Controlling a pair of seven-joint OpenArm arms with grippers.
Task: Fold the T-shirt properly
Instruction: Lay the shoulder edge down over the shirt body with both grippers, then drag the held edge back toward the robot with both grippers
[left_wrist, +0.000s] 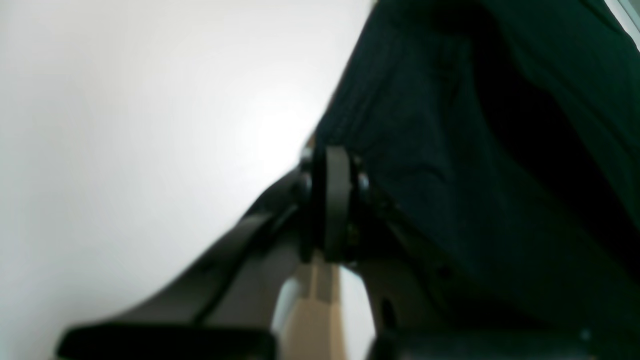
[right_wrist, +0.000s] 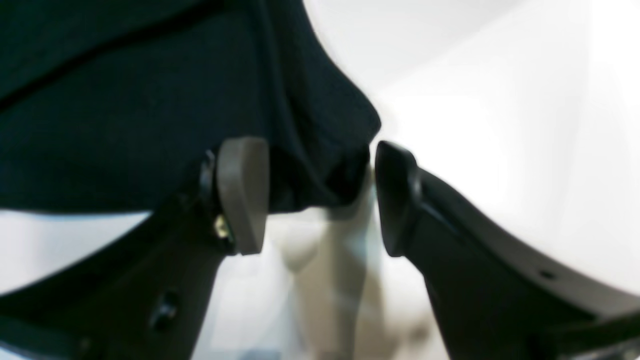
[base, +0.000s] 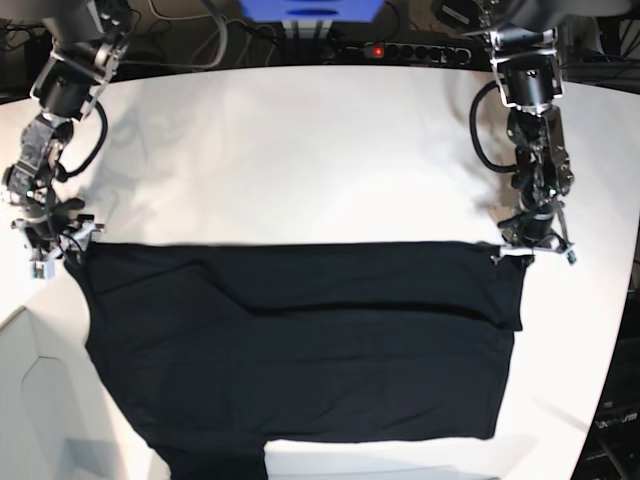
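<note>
The black T-shirt (base: 300, 340) lies spread flat across the near half of the white table (base: 300, 150), its folded top edge running from side to side. My left gripper (base: 530, 245) is at the shirt's top right corner. In the left wrist view the left gripper (left_wrist: 334, 200) is shut, with the black fabric (left_wrist: 450, 125) pinched at its tip. My right gripper (base: 55, 250) is at the top left corner. In the right wrist view the right gripper (right_wrist: 320, 197) is open, with the shirt corner (right_wrist: 125, 100) between its fingers. No tag or label shows.
A power strip (base: 410, 50) and cables lie beyond the table's far edge, next to a blue box (base: 310, 10). The shirt's bottom hem reaches the table's near edge. The table's right edge (base: 615, 330) is close to my left arm.
</note>
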